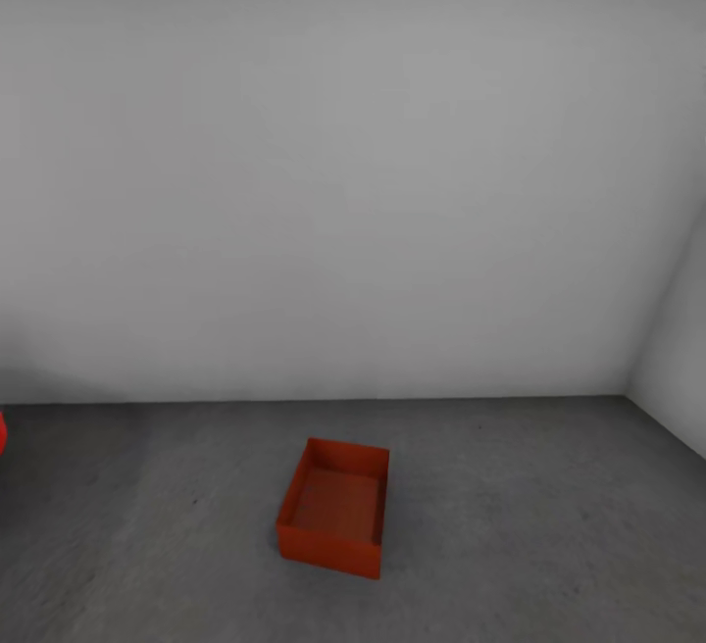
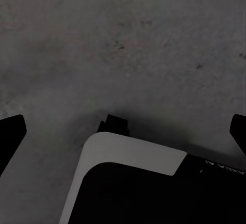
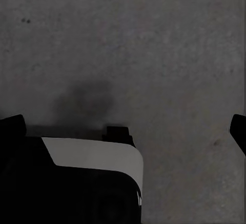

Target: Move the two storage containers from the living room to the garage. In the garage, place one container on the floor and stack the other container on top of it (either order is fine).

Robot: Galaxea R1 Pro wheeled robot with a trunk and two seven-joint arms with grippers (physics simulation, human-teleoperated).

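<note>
Here each arm hangs pointing down at the grey concrete floor (image 1: 510, 486), left end effector (image 2: 123, 131) and right end effector (image 3: 123, 129) both released, fingertips spread wide apart, grasping nothing. One orange-red storage container (image 1: 334, 506) sits upright on the floor, near the pale grey wall (image 1: 353, 173), with bare concrete around it.

bare garage: grey concrete floor (image 1: 510, 525), plain pale walls (image 1: 343, 182)

One orange-red rectangular storage bin (image 1: 332, 507) sits on the dull grey concrete floor (image 1: 510, 525), well out from the plain pale grey back wall (image 1: 333, 182) behind it (a side wall (image 1: 677, 369) meets that wall at the right).
</note>
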